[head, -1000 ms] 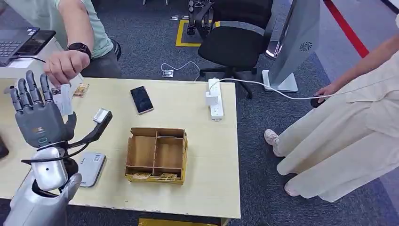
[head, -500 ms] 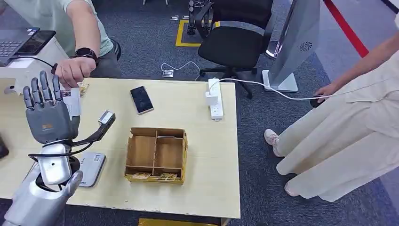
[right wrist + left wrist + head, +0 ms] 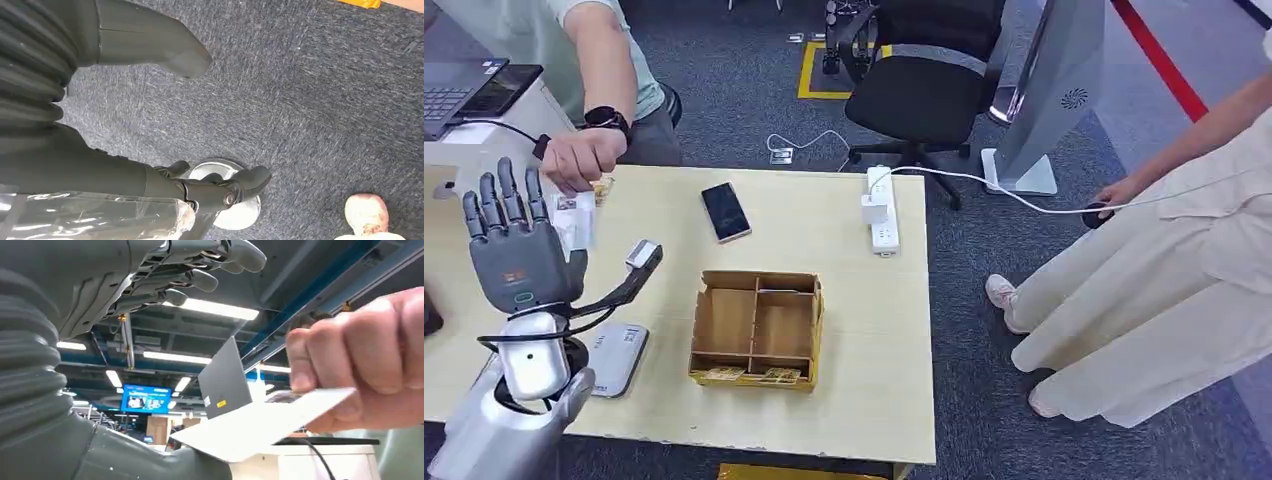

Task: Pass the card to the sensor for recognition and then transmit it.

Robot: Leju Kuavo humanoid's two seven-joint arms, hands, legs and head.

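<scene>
Grey and dark, the left hand (image 3: pixel 516 255) is raised palm-forward over the near-left part of the tabletop (image 3: pixel 824 230), its fingers (image 3: pixel 502 195) upright and spread apart, closed on nothing. From the left wrist view, the fingers arch over open space with the thumb below, and the white card (image 3: pixel 260 422) comes into that gap with its near edge resting on or just above the thumb; I cannot tell whether it touches.

A person's hand (image 3: pixel 579 158) at the far-left edge of the tabletop holds the card (image 3: pixel 572 215), pinching its far end. Its long axis runs from the person's hand toward the robot's palm, and the free end points at the robot. It lies nearly flat in the wrist view and shows its broad face in the head view.

I judge this to be the handover at the very start of the task: the card is offered but not yet taken. The next move calls for the thumb and fingers to close on the free end, flat faces pinched, before the person lets go. The grey sensor (image 3: pixel 617 356) lies flat on the tabletop just beside the robot's forearm, so the card would then need carrying down over it.

The right hand (image 3: pixel 150 55) hangs over the carpet, fingers loosely apart, holding nothing.
</scene>
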